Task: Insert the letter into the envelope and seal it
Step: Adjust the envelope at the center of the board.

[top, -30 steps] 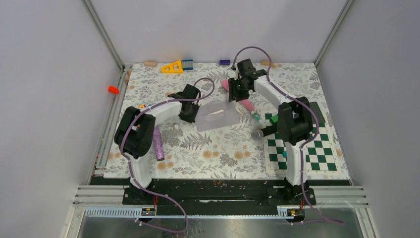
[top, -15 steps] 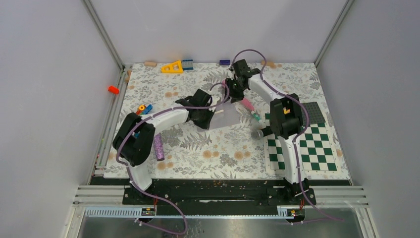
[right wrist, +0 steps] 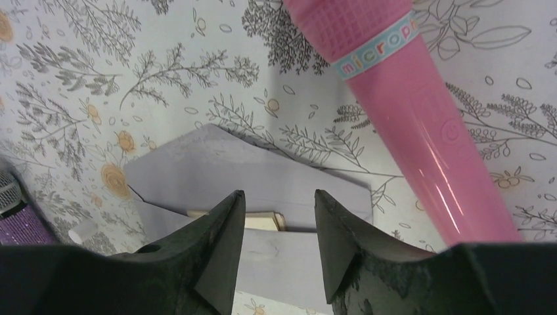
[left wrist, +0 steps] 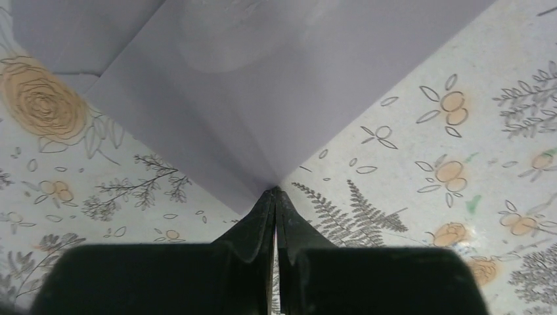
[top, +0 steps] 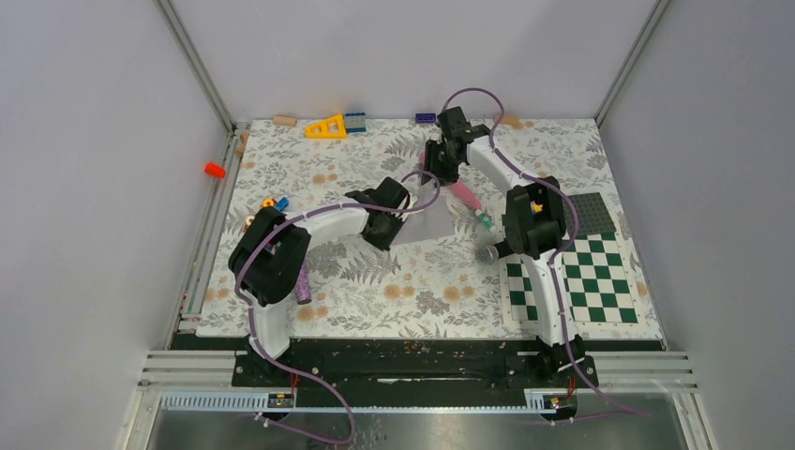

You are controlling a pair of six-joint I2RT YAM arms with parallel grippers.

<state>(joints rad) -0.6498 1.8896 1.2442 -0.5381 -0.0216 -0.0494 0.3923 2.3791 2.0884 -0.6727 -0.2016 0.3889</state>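
At the middle of the flower-printed tablecloth (top: 403, 291), the left gripper (left wrist: 274, 194) is pinched tight on one corner of the pale grey-lavender paper envelope (left wrist: 263, 98). The envelope sits between the two arms. The right gripper (right wrist: 277, 195) hangs over its far side, jaws partly apart and holding nothing. Beneath it the pointed flap is open, and a cream letter edge (right wrist: 259, 221) shows at the pocket mouth. A pink plastic toy microphone (right wrist: 420, 131) lies just beside the envelope.
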